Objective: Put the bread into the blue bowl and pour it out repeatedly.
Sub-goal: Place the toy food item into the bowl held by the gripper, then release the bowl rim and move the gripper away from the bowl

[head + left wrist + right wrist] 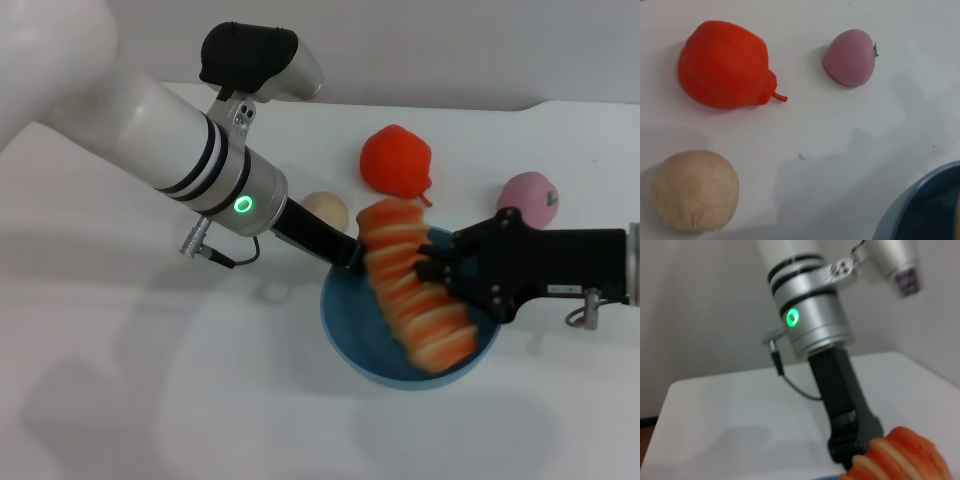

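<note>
**Bread held over the bowl**

The blue bowl (355,335) sits nearest on the white table (120,400), with the bread (415,285) slanting across it, striped side up, its far end above the rim. The right gripper (438,268) is clamped on the loaf's middle from the right. The left gripper (348,255) meets the bowl's far-left rim; its grip cannot be told. Beyond lie a beige ball (695,190), a red pear (725,65) and a pink fruit (850,57).

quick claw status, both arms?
Left claw: at the blue bowl rim, open or shut cannot be told.
Right claw: shut on the bread, above the bowl.
</note>
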